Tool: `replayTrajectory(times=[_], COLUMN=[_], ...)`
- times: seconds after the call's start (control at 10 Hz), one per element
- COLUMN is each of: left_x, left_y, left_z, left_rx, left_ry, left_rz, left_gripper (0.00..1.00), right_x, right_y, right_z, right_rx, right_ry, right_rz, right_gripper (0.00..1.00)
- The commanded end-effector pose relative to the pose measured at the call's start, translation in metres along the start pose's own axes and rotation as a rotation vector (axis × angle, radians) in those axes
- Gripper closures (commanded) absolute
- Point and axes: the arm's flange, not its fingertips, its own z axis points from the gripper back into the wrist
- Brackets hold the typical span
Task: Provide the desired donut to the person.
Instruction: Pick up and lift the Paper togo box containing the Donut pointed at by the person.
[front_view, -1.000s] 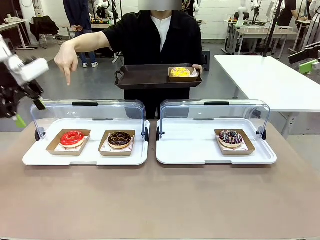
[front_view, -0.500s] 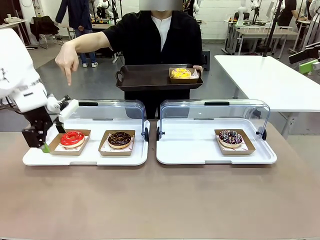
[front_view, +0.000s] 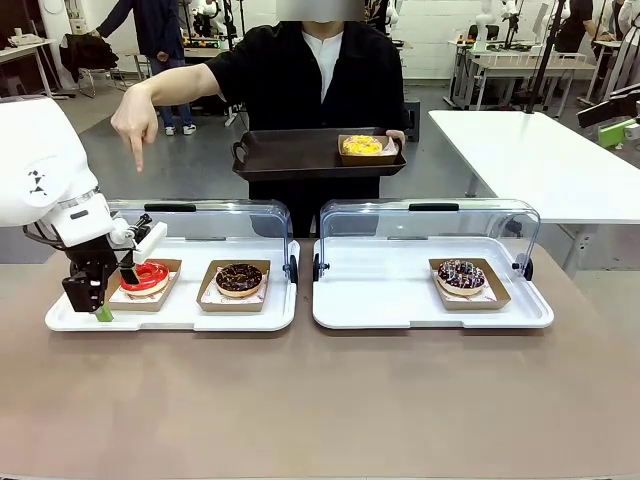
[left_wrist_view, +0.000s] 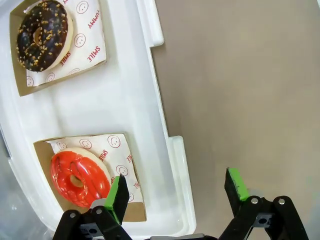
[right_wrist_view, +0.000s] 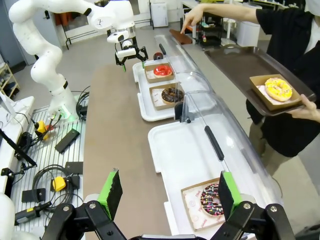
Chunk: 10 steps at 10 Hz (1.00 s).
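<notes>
Wide open and empty, the left gripper (left_wrist_view: 177, 187) hangs just beside the one red-glazed donut (left_wrist_view: 79, 172), flat with hole up; two chocolate donuts (front_view: 239, 278) (front_view: 461, 275) and one yellow donut (front_view: 361, 145) lie farther off.

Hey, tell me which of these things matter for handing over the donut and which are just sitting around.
In the job: red donut, the person's pointing hand, left arm with jaws open beside that donut, dark serving tray the person holds.
Just lying about: nut-topped chocolate donut, sprinkled donut, yellow donut on the serving tray, right white tray.
</notes>
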Motion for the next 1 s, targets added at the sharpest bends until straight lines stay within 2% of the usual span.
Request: replayTrajectory(times=[0.0, 0.5, 0.9], left_x=[0.005, 0.004, -0.031], left_y=[-0.004, 0.000, 0.029], left_z=[0.002, 0.001, -0.024], left_rx=[0.008, 0.002, -0.013], left_ry=[0.015, 0.003, 0.043], left_rz=[-0.019, -0.014, 0.048], left_gripper=[0.00, 0.00, 0.00], right_x=[0.001, 0.001, 0.001], right_y=[0.001, 0.001, 0.001], right_z=[0.000, 0.000, 0.000], right_rx=[-0.002, -0.002, -0.002], right_ry=[-0.006, -0.006, -0.006], right_rz=[0.001, 0.001, 0.001], right_gripper=[0.00, 0.00, 0.00])
